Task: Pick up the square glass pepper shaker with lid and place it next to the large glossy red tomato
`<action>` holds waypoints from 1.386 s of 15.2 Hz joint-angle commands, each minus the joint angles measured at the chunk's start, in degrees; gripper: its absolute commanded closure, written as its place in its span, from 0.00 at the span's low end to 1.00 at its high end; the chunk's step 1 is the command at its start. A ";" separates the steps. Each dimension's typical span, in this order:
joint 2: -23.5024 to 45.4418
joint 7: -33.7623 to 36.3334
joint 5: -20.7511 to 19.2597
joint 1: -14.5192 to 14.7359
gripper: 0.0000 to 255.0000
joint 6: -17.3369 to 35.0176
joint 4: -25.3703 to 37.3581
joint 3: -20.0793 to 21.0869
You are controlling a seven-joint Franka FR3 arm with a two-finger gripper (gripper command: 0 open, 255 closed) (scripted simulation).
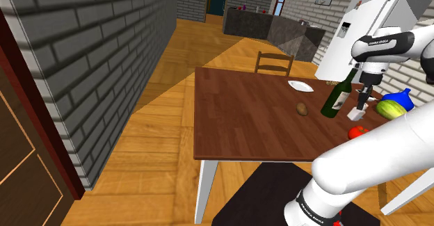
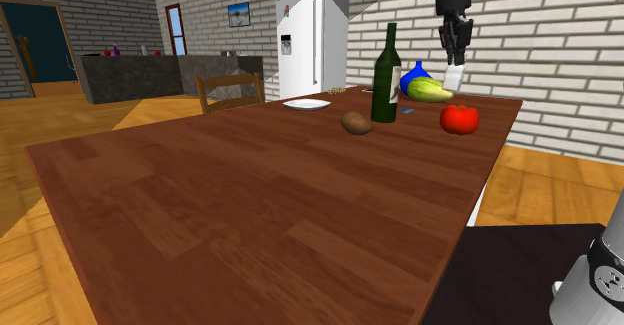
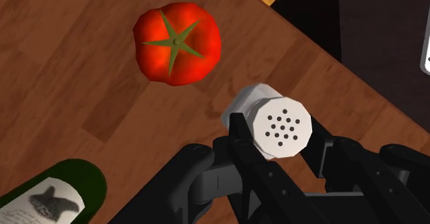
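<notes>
My gripper (image 3: 279, 145) is shut on the pepper shaker (image 3: 274, 121), a pale square shaker with a white perforated lid, clasped between both fingers. The shaker (image 1: 357, 112) hangs upright under the gripper (image 1: 362, 99), just above the brown table (image 1: 243, 120), beside the green bottle. The glossy red tomato (image 3: 177, 42) with its green star-shaped stem lies on the table a short way ahead of the shaker. In the second exterior view the shaker (image 2: 454, 76) hangs under the gripper (image 2: 455, 53), behind and above the tomato (image 2: 459, 119). In the shoulder view the tomato (image 1: 358, 131) sits near the table's front edge.
A tall green bottle (image 1: 339, 92) stands close beside the gripper. A yellow-green fruit (image 1: 390, 108) and a blue vase (image 1: 400, 98) lie on the gripper's other side. A brown potato (image 1: 302, 109) and a white plate (image 1: 300, 85) sit further off. A chair (image 1: 273, 63) stands at the table's far end.
</notes>
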 commanded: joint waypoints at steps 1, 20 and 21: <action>0.10 0.32 -0.19 -0.04 1.00 1.48 -1.38 -0.34; 7.35 0.34 1.51 1.44 1.00 17.66 -11.31 -6.62; 8.00 0.19 1.81 1.60 1.00 18.60 -11.73 -7.01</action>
